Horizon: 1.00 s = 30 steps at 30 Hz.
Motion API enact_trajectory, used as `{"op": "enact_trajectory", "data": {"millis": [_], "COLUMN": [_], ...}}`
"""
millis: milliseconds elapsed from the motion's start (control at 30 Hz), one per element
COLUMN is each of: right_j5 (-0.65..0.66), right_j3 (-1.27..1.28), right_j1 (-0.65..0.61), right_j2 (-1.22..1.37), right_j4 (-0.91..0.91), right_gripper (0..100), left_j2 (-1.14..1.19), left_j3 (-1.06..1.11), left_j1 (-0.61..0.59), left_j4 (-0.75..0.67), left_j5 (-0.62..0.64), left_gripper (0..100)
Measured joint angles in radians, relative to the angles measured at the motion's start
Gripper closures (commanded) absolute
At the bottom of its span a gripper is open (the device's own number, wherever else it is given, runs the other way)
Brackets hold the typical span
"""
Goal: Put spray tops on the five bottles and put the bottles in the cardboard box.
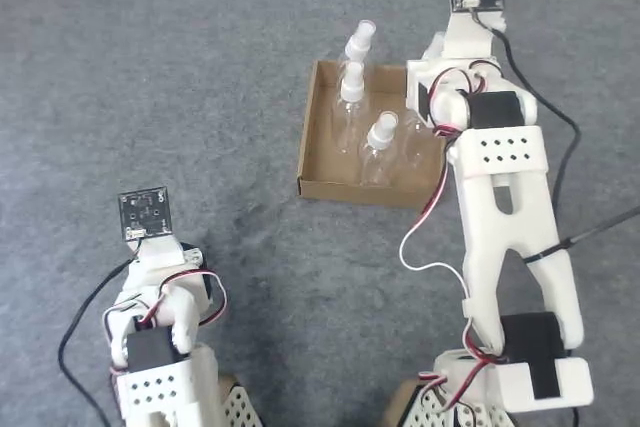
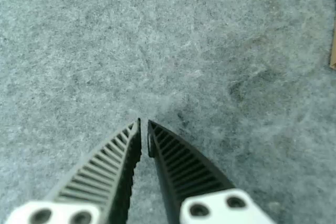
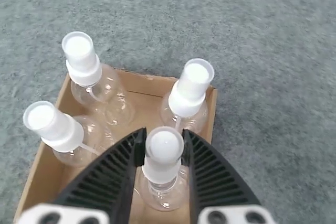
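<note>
Over the cardboard box (image 3: 144,83), right gripper (image 3: 163,131) grips spray top (image 3: 164,148) of upright bottle (image 3: 160,190), axis vertical between jaws; left gripper (image 2: 144,122) closed, well apart.

I count five bottles (image 3: 105,92), each wearing one white spray top (image 3: 81,59), so five tops; one cardboard box (image 1: 340,189); and two arms (image 1: 505,207) on my rig.

I see the right gripper (image 3: 163,131) with jaws clamped either side of the top (image 3: 164,148) of a bottle (image 3: 160,190) standing in the box (image 3: 134,80). Three other bottles (image 3: 102,90) stand upright beyond it in the box, tops on. The box sits on grey carpet (image 3: 262,35).
</note>
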Motion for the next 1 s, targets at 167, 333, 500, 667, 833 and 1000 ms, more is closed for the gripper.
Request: {"op": "enact_trajectory", "data": {"millis": [167,333,500,667,833,1000], "right_j5": [0.0,0.0,0.0,0.0,0.0,0.0], "right_j3": [0.012,0.012,0.012,0.012,0.012,0.012], "right_j1": [0.002,0.0,0.003,0.0,0.003,0.0], "right_j2": [0.0,0.0,0.0,0.0,0.0,0.0], "right_j4": [0.0,0.0,0.034,0.043,0.043,0.043], "right_gripper": [93.5,91.8,80.4,80.1,79.8,79.7], "left_j2": [0.0,0.0,0.0,0.0,0.0,0.0], "left_j3": [0.0,0.0,0.0,0.0,0.0,0.0], "left_j1": [0.0,0.0,0.0,0.0,0.0,0.0], "left_j4": [0.0,0.0,0.0,0.0,0.0,0.0], "left_j5": [0.0,0.0,0.0,0.0,0.0,0.0], "left_gripper": [99,99,99,99,99,99]}}
